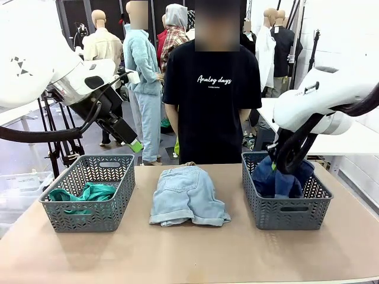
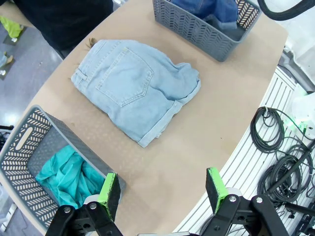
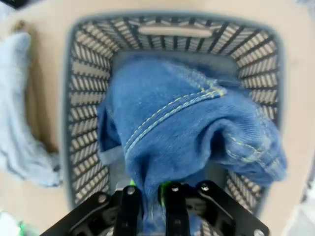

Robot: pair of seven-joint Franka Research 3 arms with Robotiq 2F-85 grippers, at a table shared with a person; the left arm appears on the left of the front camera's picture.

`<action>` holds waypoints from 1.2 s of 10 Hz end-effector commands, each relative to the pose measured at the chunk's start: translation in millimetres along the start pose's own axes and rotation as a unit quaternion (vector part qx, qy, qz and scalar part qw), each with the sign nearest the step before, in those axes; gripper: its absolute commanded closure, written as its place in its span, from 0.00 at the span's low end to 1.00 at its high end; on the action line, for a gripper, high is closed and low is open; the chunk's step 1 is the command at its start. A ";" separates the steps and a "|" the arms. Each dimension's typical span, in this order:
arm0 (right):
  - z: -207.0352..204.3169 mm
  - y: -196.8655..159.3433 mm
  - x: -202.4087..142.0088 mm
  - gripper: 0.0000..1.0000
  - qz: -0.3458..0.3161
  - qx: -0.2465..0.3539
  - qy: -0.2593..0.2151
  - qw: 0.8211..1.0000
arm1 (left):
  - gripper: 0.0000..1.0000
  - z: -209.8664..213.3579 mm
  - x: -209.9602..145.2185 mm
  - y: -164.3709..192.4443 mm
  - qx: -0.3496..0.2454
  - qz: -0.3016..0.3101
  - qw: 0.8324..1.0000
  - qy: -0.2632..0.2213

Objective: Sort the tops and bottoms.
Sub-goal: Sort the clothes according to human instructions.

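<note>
This looks like a robotics lab, a working test bay rather than a home or a shop. Two white robot arms, the left arm (image 1: 71, 77) and the right arm (image 1: 320, 97), reach over a plain tan tabletop (image 1: 189, 254), and a person (image 1: 211, 94) stands at its far edge. Off the tabletop's near edge a ribbed white panel (image 2: 246, 162) carries coiled black cables (image 2: 275, 146). Around it are a polished grey floor (image 1: 23, 157), black metal stands (image 1: 52, 130), a second white table (image 1: 355, 142) and dark partition panels (image 1: 74, 15).
</note>
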State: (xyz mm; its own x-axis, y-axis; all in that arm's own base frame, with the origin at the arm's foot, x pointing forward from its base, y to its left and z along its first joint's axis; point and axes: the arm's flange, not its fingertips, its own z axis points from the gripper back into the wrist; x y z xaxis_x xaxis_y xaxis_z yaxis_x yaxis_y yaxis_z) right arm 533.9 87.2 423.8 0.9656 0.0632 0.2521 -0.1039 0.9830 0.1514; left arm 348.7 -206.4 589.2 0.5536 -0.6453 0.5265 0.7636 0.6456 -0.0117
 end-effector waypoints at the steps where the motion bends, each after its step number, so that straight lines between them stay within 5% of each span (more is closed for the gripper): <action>1: -18.3 -1.7 9.5 1.00 0.019 0.035 0.054 0.998 | 0.09 0.7 -0.4 -0.7 -0.002 0.002 1.000 -0.001; 6: -18.0 9.9 11.3 1.00 0.049 0.011 0.078 0.996 | 0.09 0.7 -0.4 -0.7 -0.002 0.002 1.000 -0.001; 11: 6.2 29.2 4.7 0.06 0.077 -0.024 0.054 0.995 | 0.09 0.7 -0.4 -0.7 -0.002 0.002 1.000 -0.001; 12: 16.4 35.0 1.8 0.00 0.085 -0.030 0.042 0.995 | 0.09 0.7 -0.4 -0.7 -0.002 0.002 1.000 -0.001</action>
State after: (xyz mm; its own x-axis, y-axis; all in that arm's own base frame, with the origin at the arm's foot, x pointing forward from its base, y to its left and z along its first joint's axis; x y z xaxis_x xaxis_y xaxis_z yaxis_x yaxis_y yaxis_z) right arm 537.6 114.6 438.8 0.9526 0.2484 0.1758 -0.2661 0.9602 0.0850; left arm 348.7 -206.4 589.1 0.5537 -0.6453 0.5264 0.7636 0.6456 -0.0117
